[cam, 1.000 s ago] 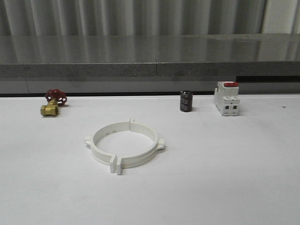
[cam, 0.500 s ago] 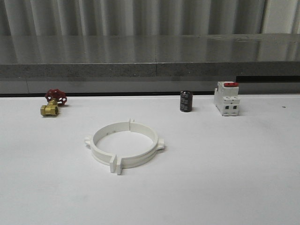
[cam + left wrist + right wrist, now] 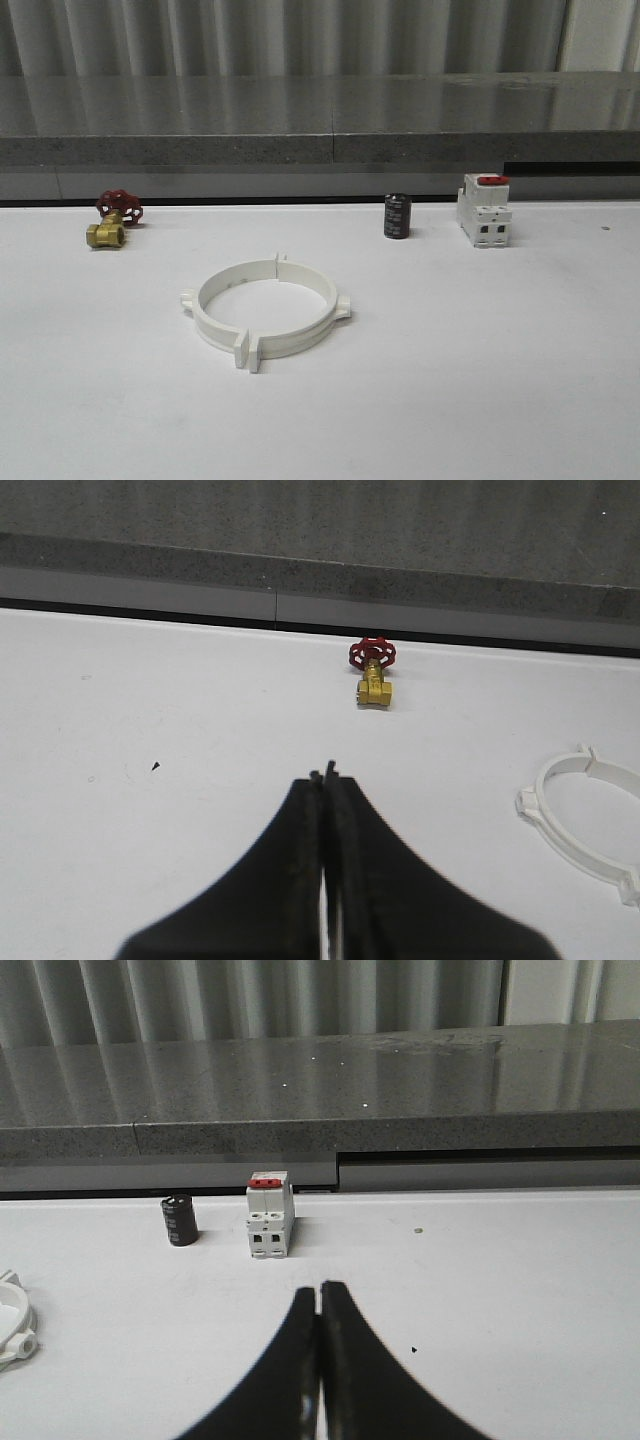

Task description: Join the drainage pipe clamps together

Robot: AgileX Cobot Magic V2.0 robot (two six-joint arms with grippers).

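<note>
Nothing moved; drainage pipe clamps (image 3: 265,312) seemingly joined; left fingers (image 3: 325,776), right fingers (image 3: 319,1291) pressed together, empty.

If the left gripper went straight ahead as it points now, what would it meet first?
Probably the brass valve, slightly right of the shut left gripper's line; bare table lies between. Depth is unclear.

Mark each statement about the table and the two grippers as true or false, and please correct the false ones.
1. The drainage pipe clamps lie together as a ring on the table. True.
2. The left gripper is shut on the brass valve. False: it is shut on nothing; the valve stands far from it.
3. The black cylinder stands left of the breaker. True.
4. The right gripper is open wide. False: its fingers are closed together.
5. The breaker lies inside the ring. False: it stands apart, behind and right.
</note>
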